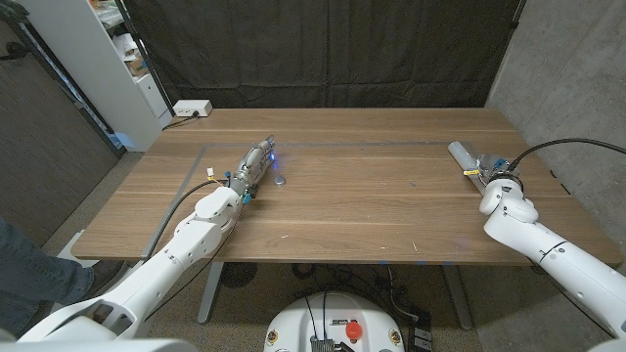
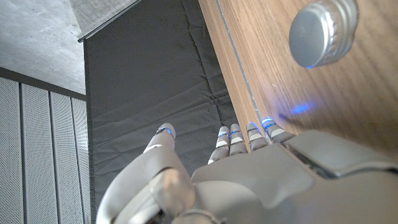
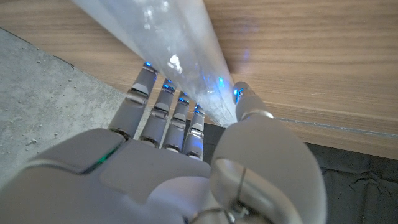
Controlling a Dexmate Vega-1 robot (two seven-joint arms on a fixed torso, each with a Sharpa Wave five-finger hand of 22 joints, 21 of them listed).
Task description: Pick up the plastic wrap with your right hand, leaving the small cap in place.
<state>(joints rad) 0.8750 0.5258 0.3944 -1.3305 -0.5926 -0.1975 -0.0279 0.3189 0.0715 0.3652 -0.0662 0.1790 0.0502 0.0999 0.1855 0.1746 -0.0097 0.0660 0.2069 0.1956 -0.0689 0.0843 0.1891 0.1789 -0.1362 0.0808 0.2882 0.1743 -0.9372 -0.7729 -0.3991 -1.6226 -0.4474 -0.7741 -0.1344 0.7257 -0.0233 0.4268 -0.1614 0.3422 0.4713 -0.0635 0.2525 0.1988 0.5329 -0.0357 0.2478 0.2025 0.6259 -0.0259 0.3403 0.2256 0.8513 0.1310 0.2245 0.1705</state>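
At the far left of the head view, a white shelving unit [image 1: 117, 59] is seen against the wall, and a white power strip [image 1: 192, 109] lies just past the back left corner of the wooden surface [image 1: 372, 210]. A person's dark trouser leg [image 1: 34, 269] is visible at the lower left edge.

The left hand [image 1: 252, 169] is stretched out over the left part of the surface, its fingers [image 2: 239, 137] extended and apart, with nothing held. Just beside it, toward the middle, the small cap [image 1: 281, 180] is set on the wood; in the left wrist view it is shown as a round silver cap [image 2: 322, 31] with a ribbed side, apart from the fingertips, with blue light from the fingertips cast on the wood.

The middle of the surface is crossed by a faint line near the back edge.

At the right, the plastic wrap [image 1: 464, 156] lies as a pale roll near the right edge, angled toward the back left. The right hand [image 1: 495, 170] is placed at its near end. In the right wrist view the translucent roll [image 3: 171, 46] is seen running between the fingers [image 3: 163, 109] on one side and the thumb [image 3: 247, 102] on the other, which are part open around it, and the roll is not yet gripped while it is still low against the wood.
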